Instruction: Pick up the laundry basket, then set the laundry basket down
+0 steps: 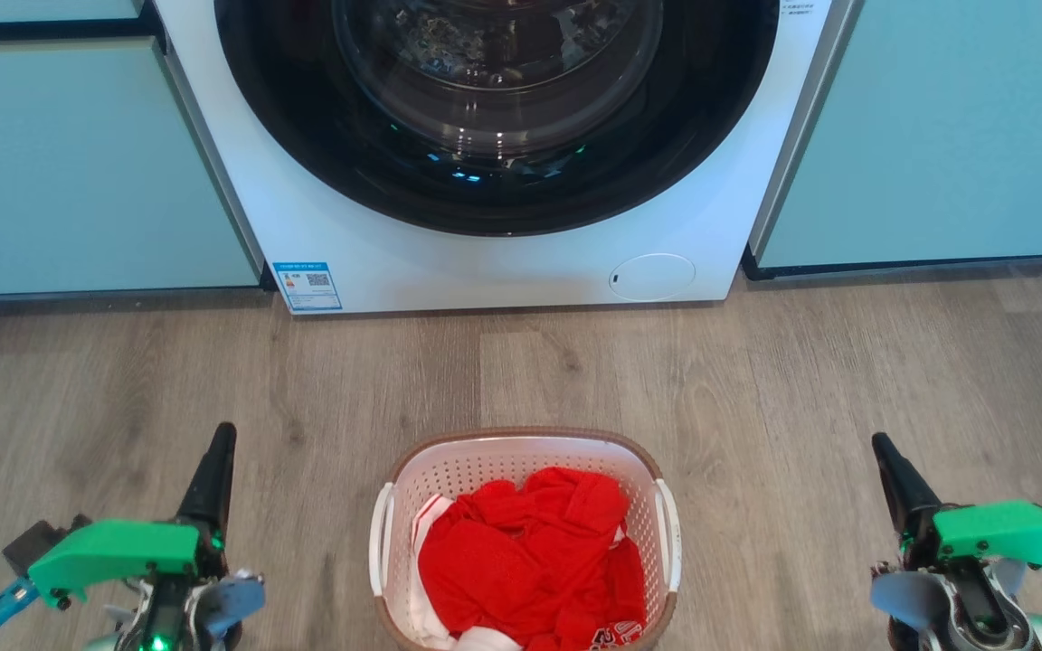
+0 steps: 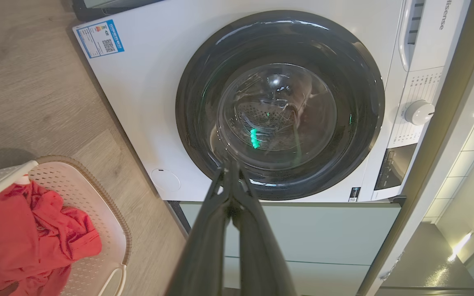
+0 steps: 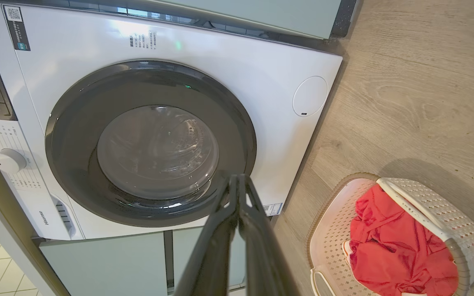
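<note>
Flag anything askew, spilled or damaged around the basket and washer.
Nothing stands out. The laundry basket stands upright on the floor, red clothes inside it; the washing machine door is shut.

The laundry basket (image 1: pixel 471 470) is cut off at its near end by the head view's bottom edge, its floor hidden under red clothes (image 1: pixel 530 561), the washing machine (image 1: pixel 367 244) is cropped above, and the print on its blue label (image 1: pixel 307 286) is too small to read
</note>
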`<state>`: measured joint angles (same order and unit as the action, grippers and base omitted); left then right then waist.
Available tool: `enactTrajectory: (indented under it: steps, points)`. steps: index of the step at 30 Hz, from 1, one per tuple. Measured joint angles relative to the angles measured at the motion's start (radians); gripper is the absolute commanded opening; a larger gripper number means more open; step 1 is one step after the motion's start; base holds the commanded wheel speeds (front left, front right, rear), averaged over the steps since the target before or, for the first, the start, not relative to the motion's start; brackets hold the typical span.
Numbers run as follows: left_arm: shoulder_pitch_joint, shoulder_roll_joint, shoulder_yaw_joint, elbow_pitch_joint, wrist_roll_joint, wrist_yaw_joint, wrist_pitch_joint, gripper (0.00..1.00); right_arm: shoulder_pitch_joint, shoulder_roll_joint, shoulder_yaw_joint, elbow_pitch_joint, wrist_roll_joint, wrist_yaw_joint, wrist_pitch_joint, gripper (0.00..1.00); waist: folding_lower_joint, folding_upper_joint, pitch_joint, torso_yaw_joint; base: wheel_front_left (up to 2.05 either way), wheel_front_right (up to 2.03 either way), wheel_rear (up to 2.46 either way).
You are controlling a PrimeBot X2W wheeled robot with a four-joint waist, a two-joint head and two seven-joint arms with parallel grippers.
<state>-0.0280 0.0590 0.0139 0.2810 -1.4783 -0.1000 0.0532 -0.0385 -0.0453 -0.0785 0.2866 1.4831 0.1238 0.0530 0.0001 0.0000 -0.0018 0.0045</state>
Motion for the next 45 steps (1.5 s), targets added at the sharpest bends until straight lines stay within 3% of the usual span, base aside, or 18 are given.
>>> enactTrajectory:
  steps: [13, 45]
  points:
    - [-0.019, -0.001, 0.034, -0.004, -0.142, -0.024, 0.035, 0.0, -0.008, 0.0, -0.027, -0.005, 0.134, 0.0, 0.035, 0.0, 0.0, 0.0, 0.005, -0.005, 0.0, 0.0, 0.0]
    - [-0.02, -0.003, 0.053, -0.004, -0.145, -0.024, 0.043, 0.0, -0.022, 0.0, -0.041, -0.007, 0.138, 0.0, 0.043, 0.0, 0.0, 0.0, 0.005, -0.004, 0.0, 0.0, 0.0]
